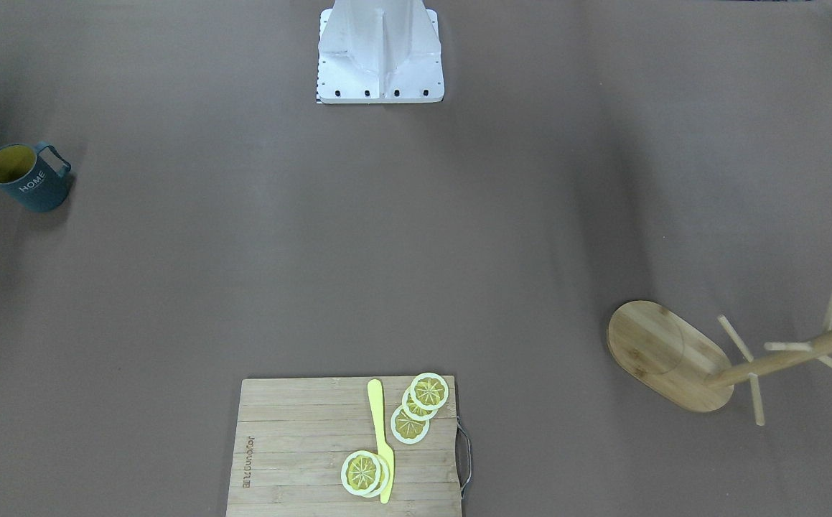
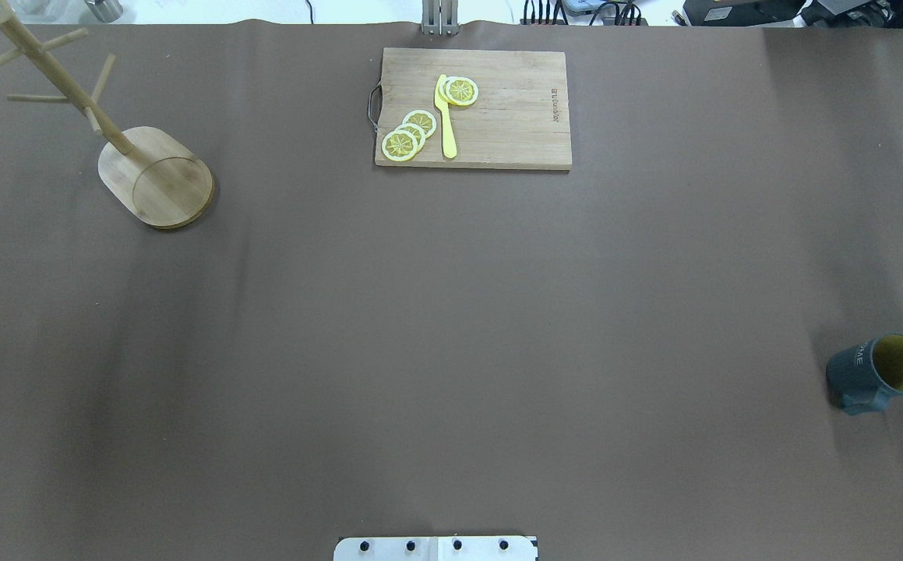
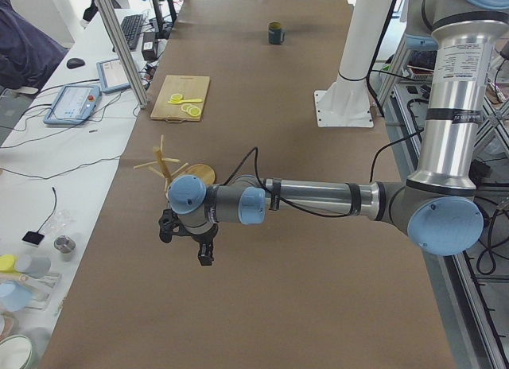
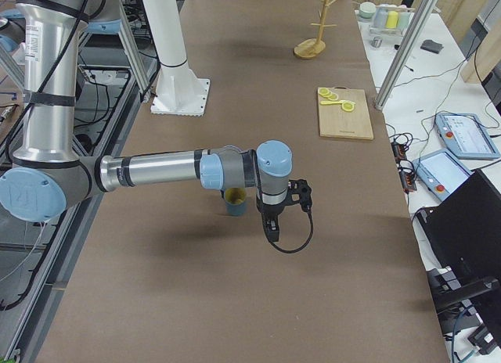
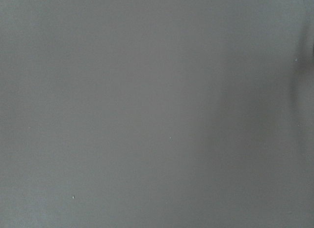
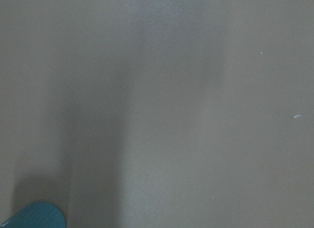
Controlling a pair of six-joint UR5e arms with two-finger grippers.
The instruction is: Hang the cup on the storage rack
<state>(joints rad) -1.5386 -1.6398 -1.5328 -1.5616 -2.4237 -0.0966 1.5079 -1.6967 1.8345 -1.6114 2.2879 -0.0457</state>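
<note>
Cup (image 2: 880, 374) upright, rack (image 2: 156, 187) well apart. Right gripper (image 4: 270, 228) hangs near cup; jaws unreadable, left gripper's (image 3: 205, 258) too. Best grip the rim, keeping handle (image 1: 57, 159) free for peg (image 1: 735, 339).

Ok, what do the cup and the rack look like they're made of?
The cup has a matte blue-grey outside and a yellow inside with no sharp glare. It could be matte ceramic or plastic; I can't tell which. The rack looks like light unpainted wood, probably bamboo: pale grain strips show on its base, and the finish looks smooth.
</note>
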